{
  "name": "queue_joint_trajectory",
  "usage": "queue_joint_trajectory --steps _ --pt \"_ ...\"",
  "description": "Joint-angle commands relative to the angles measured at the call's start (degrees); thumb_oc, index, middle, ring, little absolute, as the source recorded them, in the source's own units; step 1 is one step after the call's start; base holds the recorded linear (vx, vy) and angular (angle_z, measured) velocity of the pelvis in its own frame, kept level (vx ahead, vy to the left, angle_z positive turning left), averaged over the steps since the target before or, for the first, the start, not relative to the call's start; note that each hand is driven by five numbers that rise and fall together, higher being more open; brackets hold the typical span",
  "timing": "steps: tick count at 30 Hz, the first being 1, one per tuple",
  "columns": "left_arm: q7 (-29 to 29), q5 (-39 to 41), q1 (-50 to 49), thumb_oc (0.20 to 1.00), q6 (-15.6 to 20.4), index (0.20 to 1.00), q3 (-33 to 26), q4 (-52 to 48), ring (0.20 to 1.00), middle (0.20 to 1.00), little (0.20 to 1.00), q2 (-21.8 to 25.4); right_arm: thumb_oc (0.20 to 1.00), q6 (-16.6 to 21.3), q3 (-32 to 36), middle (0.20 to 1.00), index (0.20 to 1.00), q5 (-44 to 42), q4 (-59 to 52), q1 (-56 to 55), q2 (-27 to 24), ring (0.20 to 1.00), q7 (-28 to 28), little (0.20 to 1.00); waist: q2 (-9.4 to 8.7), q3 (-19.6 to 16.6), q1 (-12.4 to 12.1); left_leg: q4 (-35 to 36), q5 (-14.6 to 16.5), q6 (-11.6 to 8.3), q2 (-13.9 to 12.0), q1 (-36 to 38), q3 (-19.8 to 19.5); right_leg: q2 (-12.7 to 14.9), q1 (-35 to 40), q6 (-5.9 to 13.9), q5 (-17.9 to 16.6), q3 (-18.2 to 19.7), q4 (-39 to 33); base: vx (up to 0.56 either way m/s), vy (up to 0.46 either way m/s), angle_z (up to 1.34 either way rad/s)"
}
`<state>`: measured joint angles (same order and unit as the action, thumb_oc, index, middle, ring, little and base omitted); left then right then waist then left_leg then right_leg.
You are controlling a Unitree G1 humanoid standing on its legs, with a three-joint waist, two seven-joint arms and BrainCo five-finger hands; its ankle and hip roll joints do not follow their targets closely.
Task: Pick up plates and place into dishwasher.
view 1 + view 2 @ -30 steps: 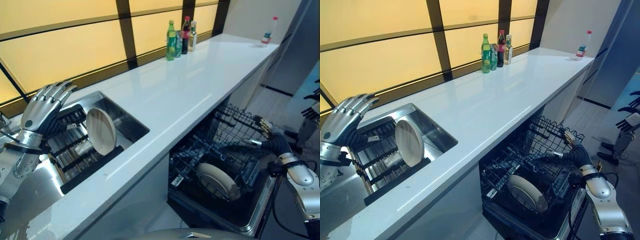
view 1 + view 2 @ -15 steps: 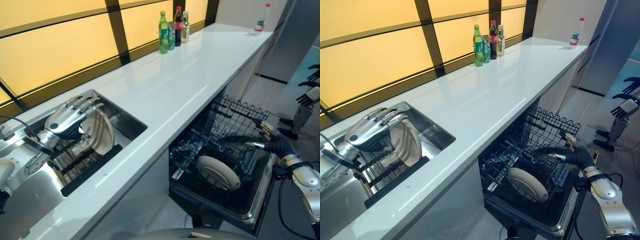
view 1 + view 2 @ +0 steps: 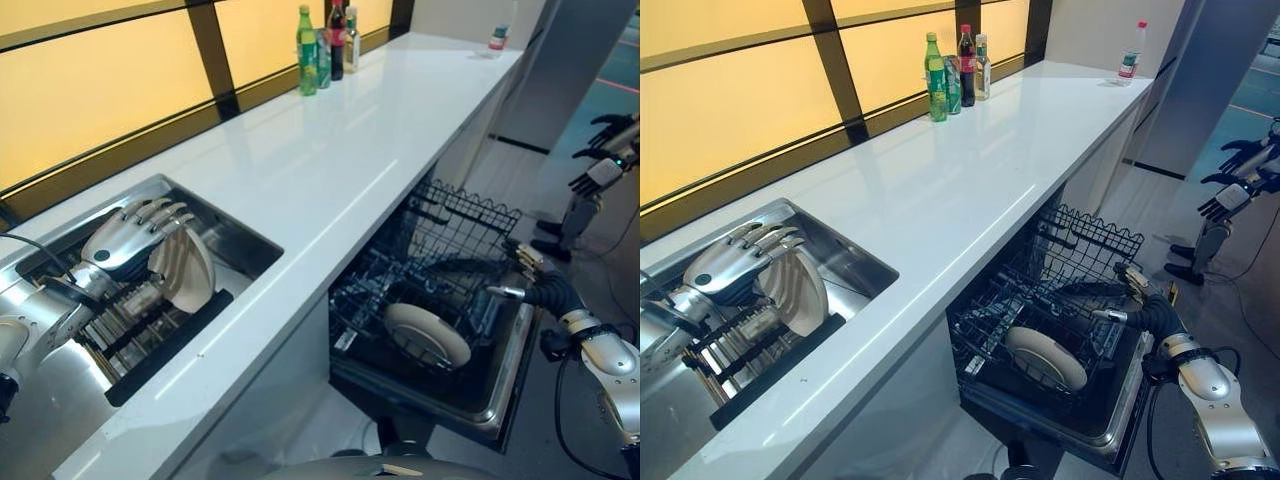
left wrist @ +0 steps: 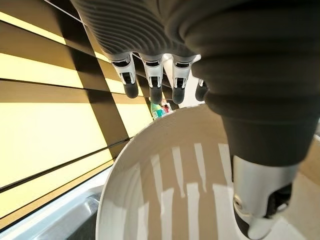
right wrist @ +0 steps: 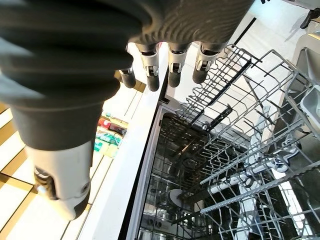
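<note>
A plate stands on edge in the sink rack, so its rim is free to grip from above. The left hand arches over that rim, fingers spread and thumb at the face — not clamped yet. The right hand hangs relaxed by the dishwasher rack, where another plate already leans.

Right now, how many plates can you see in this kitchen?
2. One round white plate stands upright in the sink rack under the left hand; another white plate lies in the open dishwasher's lower wire basket. Others may be hidden behind the racks.
</note>
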<state>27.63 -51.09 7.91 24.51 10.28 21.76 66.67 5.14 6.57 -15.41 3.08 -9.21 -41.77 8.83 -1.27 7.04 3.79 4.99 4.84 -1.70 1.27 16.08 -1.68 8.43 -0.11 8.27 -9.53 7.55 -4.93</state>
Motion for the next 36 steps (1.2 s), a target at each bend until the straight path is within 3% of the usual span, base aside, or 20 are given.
queue_joint_trajectory --steps 1,12,24,25,26,36 --pt "1.2 -1.4 2.0 1.000 -1.4 1.000 -1.5 2.3 1.000 1.000 1.000 4.3 1.000 3.1 1.3 1.000 1.000 -2.7 -1.1 3.2 -6.3 1.000 0.1 1.000 2.11 0.0 0.9 -4.4 0.6 1.51 1.4 -8.7 -4.0 5.3 -4.2 6.73 2.2 -0.7 8.0 0.05 0.049 -0.03" --pt "2.6 -2.4 3.3 1.000 -3.7 1.000 -0.9 4.1 1.000 1.000 1.000 3.9 1.000 2.8 1.1 1.000 1.000 -2.4 -1.0 2.3 -6.2 1.000 0.2 1.000 2.25 1.0 1.2 -5.6 1.1 1.65 2.1 -9.3 -3.2 6.4 -4.9 6.73 -0.4 -0.8 7.8 0.04 0.027 -0.02" --pt "0.7 -2.2 5.9 1.000 -2.4 1.000 0.8 4.0 1.000 1.000 1.000 2.9 1.000 2.4 2.5 1.000 1.000 -1.7 -1.2 1.1 -6.2 1.000 0.7 1.000 2.62 1.0 2.7 -5.5 1.6 1.78 3.0 -8.6 -2.5 6.7 -5.6 6.73 -1.9 0.1 7.5 0.03 0.013 -0.02" --pt "0.5 -1.9 6.0 0.464 -2.4 0.464 1.0 4.0 0.464 0.464 0.464 2.8 1.000 2.4 2.7 1.000 1.000 -1.8 -1.3 0.9 -6.3 1.000 0.9 1.000 2.66 1.0 2.8 -5.5 1.6 1.77 3.0 -8.6 -2.4 6.7 -5.6 6.73 -2.0 0.2 7.5 0.02 0.014 -0.06" --pt "0.4 -1.9 6.1 0.200 -2.3 0.200 1.0 4.2 0.200 0.200 0.200 2.6 1.000 2.4 2.7 1.000 1.000 -1.8 -1.3 0.8 -6.3 1.000 1.0 1.000 2.66 1.0 2.9 -5.4 1.7 1.79 3.0 -8.5 -2.3 6.7 -5.6 6.73 -2.1 0.3 7.5 0.02 0.003 -0.09" --pt "-1.1 -1.8 5.9 0.200 -1.6 0.200 1.4 3.7 0.200 0.200 0.200 1.7 1.000 2.7 3.9 1.000 1.000 -1.6 -1.7 -0.2 -6.1 1.000 1.8 1.000 3.09 1.1 3.6 -4.9 1.8 1.76 3.4 -7.7 -2.2 6.8 -5.9 6.73 -2.6 0.8 7.6 0.01 0.004 -0.04"
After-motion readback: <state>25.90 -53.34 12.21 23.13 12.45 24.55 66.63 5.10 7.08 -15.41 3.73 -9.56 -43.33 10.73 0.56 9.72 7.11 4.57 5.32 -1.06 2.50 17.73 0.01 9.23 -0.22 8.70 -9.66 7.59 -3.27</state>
